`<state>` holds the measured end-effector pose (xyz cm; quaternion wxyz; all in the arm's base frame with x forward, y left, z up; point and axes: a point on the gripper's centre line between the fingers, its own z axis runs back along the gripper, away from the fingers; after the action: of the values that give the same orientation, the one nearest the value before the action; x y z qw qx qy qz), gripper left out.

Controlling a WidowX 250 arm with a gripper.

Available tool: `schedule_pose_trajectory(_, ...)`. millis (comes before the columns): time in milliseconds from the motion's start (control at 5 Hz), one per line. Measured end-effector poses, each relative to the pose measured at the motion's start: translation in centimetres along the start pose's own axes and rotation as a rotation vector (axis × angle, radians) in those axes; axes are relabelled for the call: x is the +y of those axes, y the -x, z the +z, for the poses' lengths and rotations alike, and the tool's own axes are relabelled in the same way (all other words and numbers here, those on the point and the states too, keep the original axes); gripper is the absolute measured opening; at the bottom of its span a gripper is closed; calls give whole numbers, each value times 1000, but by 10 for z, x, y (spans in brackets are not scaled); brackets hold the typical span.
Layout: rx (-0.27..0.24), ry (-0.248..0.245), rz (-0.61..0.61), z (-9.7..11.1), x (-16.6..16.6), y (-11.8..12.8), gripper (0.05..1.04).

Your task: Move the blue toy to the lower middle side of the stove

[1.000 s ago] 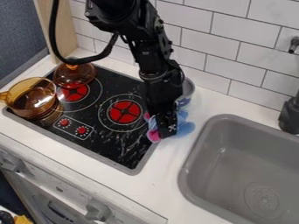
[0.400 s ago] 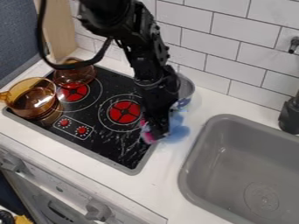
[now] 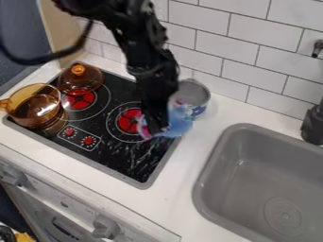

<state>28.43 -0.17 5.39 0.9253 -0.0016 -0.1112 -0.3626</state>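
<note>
Blue with a pink end, the toy [image 3: 180,126] is at the right edge of the stove [image 3: 129,165], its pink end over the black top, near the right burner [image 3: 130,120]. The fingers of the gripper [image 3: 157,131] look clamped on it. I'd call this the carry: the grasp seems made, the placing not. Next it wants bringing left across the stove, then lowering and letting go; the dangling part could drag or fold under. The metal pot [image 3: 193,93] is just behind the toy; whether they touch I cannot tell. Farther left, the amber pot [image 3: 37,101] and lid [image 3: 79,75] look well out of the way. The panel [image 3: 79,138] near the front edge has printed dials, but no words I can make out.
</note>
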Motion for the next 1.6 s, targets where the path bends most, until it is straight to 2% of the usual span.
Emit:
schedule_pose_trajectory(200, 9, -80, 71, 20, 18, 26, 365)
schedule_pose_trajectory(400, 50, -138, 161, 24, 40, 57, 365)
schedule_pose_trajectory(600, 81, -159, 242, 17, 60, 90, 364)
schedule_pose_trajectory(800, 129, -153, 269, 0, 70, 111, 364)
schedule_pose_trajectory(1000, 181, -147, 260, -15, 72, 122, 364)
schedule_pose_trajectory(1200, 190, -148, 250, -16, 73, 124, 426)
schedule_pose_trajectory(1400, 190, -124, 256, -16, 69, 123, 736)
schedule_pose_trajectory(1600, 182, -106, 264, -14, 67, 123, 987)
